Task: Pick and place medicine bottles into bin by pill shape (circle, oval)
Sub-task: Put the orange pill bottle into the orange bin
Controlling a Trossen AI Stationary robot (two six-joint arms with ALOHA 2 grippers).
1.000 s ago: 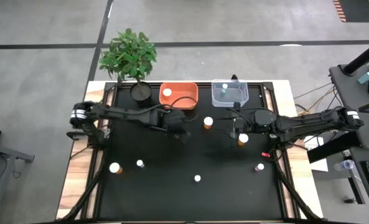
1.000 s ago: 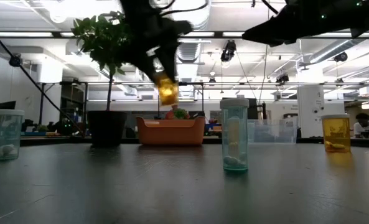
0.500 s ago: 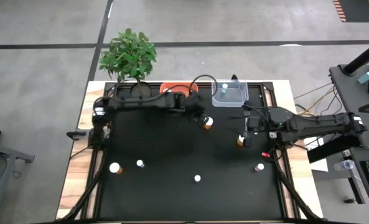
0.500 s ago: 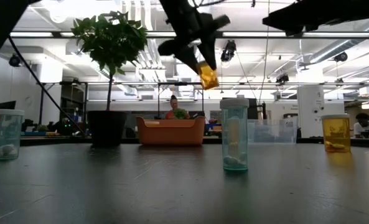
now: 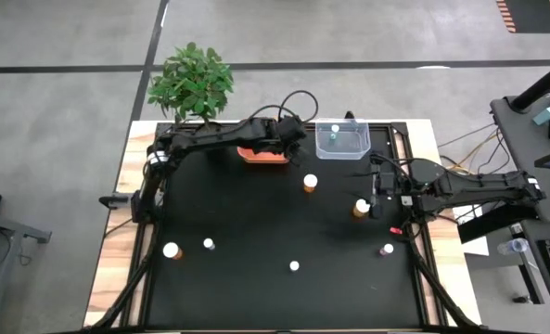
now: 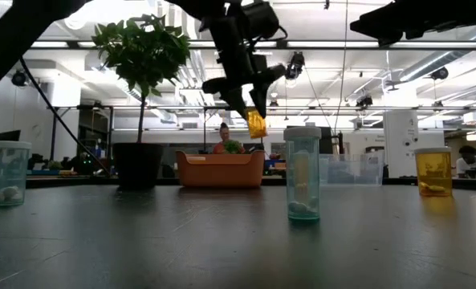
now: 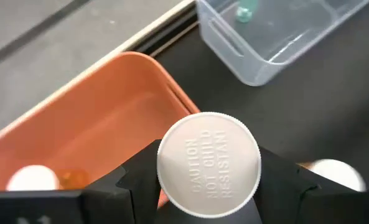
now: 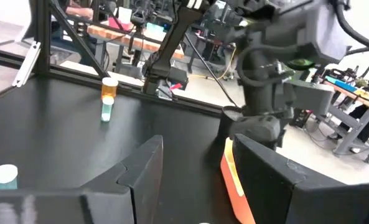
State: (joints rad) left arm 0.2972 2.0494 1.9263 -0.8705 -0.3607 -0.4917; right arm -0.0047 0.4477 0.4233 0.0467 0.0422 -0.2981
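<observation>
One amber bottle [image 7: 208,163] is being gripped by the left pincer [image 5: 288,136], its fingers pressing on opposite sides just below the white cap, and it is hanging above the orange bin [image 5: 264,154] at the far edge of the surface [image 5: 256,232]. From the low view the bottle [image 6: 256,124] is tilting a little in the grasp. It is probably light and rigid, a smooth plastic cylinder that could slip or swivel if pinched weakly (the ribbed cap rim offers a better hold than the slick wall). A squeeze across the body, close under the cap, looks like the safest place to hold it.

Beside the orange bin, the clear bin [image 5: 341,140] is holding a small bottle [image 5: 336,131]. Another capped bottle [image 7: 32,178] is lying inside the orange bin.

Near the right edge, the right pincer [image 5: 375,197] is hovering with its fingers spread apart, holding nothing, right beside an amber bottle [image 5: 360,207]. One more amber bottle [image 5: 310,182] is standing mid-surface, and smaller ones [image 5: 294,266] are waiting toward the near edge.
</observation>
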